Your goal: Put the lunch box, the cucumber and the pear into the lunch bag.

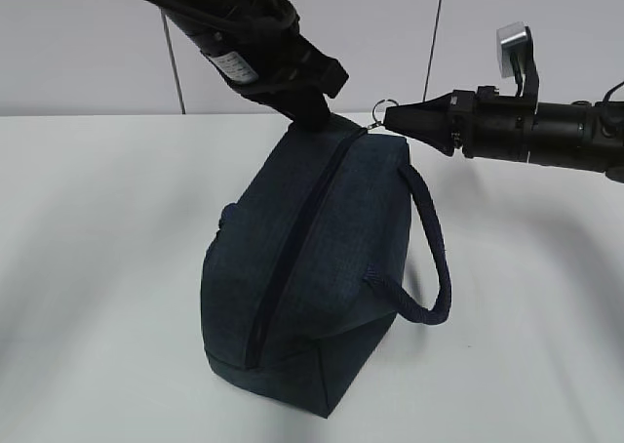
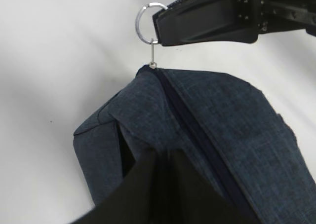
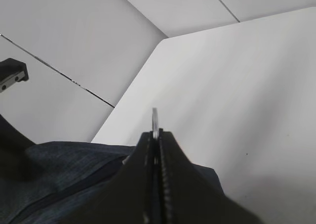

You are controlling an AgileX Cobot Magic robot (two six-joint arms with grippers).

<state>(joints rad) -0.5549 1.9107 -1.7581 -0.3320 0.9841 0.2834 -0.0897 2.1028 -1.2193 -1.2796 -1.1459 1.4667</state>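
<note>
The dark navy lunch bag [image 1: 312,267] stands on the white table, tilted, with its zipper [image 1: 292,243] closed along the top. My left gripper [image 1: 310,119] comes down from the upper left and is shut on the bag's fabric at the far top end; the left wrist view shows its fingertips [image 2: 165,157] pinching a fold of the bag [image 2: 222,120]. My right gripper [image 1: 388,119] reaches in from the right and is shut on the silver ring pull [image 1: 383,106], also seen edge-on as the ring pull [image 3: 155,118] between the right gripper [image 3: 157,134] tips. The lunch box, cucumber and pear are out of view.
A corded loop handle [image 1: 429,253] hangs off the bag's right side. The white table [image 1: 97,267] runs back to a grey panelled wall [image 1: 88,43]. The table's far corner [image 3: 163,40] shows in the right wrist view.
</note>
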